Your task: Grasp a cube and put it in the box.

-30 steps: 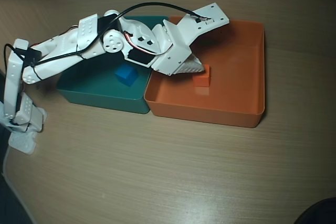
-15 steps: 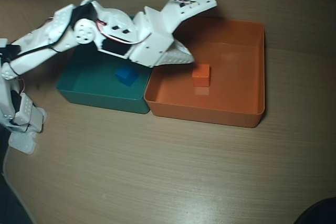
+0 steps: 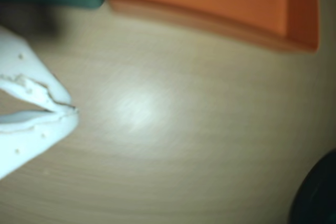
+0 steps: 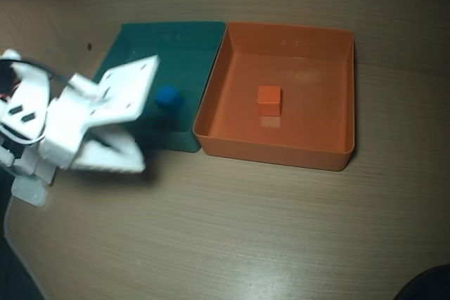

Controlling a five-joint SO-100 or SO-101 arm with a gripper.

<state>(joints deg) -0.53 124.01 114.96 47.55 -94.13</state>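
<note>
The small orange cube [image 4: 268, 99] rests on the floor of the orange box [image 4: 323, 152], near its middle, in the overhead view. The wrist view shows the box's near wall [image 3: 220, 22] and part of its inside at the top, and the cube is hidden there. My white gripper [image 4: 137, 161] is to the left of the box, over the table by the teal bin's front edge. In the wrist view the gripper [image 3: 73, 111] enters from the left with its fingertips touching and nothing between them.
A teal bin [image 4: 176, 40] stands against the orange box's left side and holds a small blue cube [image 4: 167, 97]. The wooden table [image 4: 246, 230] stretches in front of both bins. A dark round object [image 4: 429, 287] sits at the bottom right corner.
</note>
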